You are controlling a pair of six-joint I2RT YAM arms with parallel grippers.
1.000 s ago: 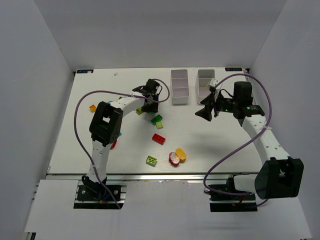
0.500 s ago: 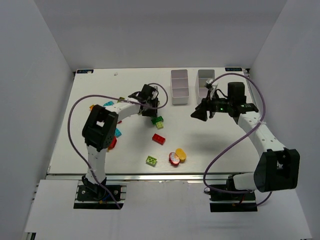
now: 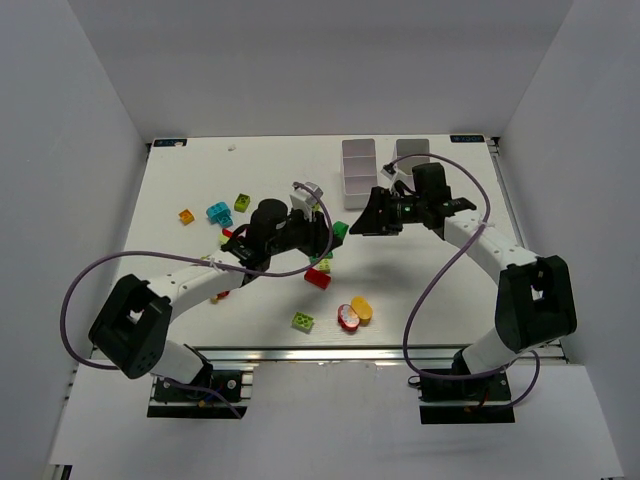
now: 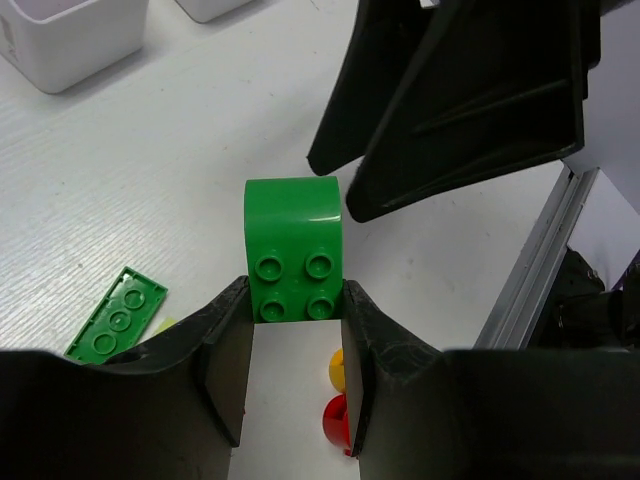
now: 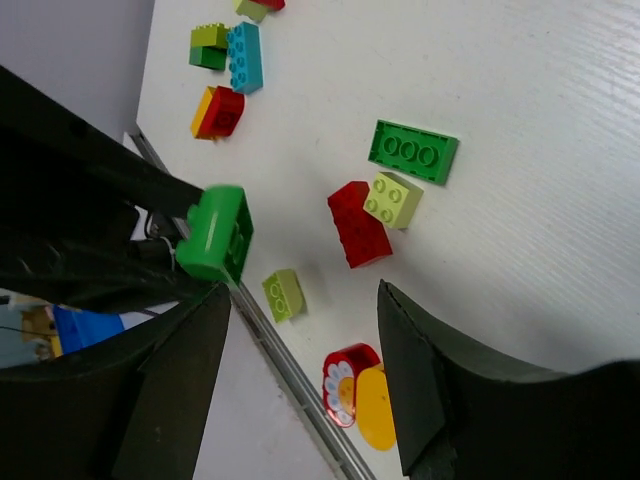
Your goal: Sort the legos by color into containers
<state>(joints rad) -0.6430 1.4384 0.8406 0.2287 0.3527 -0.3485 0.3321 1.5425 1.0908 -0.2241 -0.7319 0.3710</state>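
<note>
Green lego [image 4: 293,225], base hidden, fills left end effector [image 4: 293,297].

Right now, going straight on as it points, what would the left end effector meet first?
The left end effector holds a green brick; just past it stands the open right end effector, probably met first; depth unclear.

The green brick [image 4: 295,240] has four round studs. The table [image 3: 200,160] and the far bins [image 3: 360,198] are white. A red brick [image 3: 318,278] lies in the middle. Nearer are a lime brick [image 3: 302,321], a yellow piece [image 3: 362,309] and a red piece [image 3: 348,318] with a white flower. Far left are an orange brick [image 3: 186,216] and a blue-green brick [image 3: 218,212].
</note>
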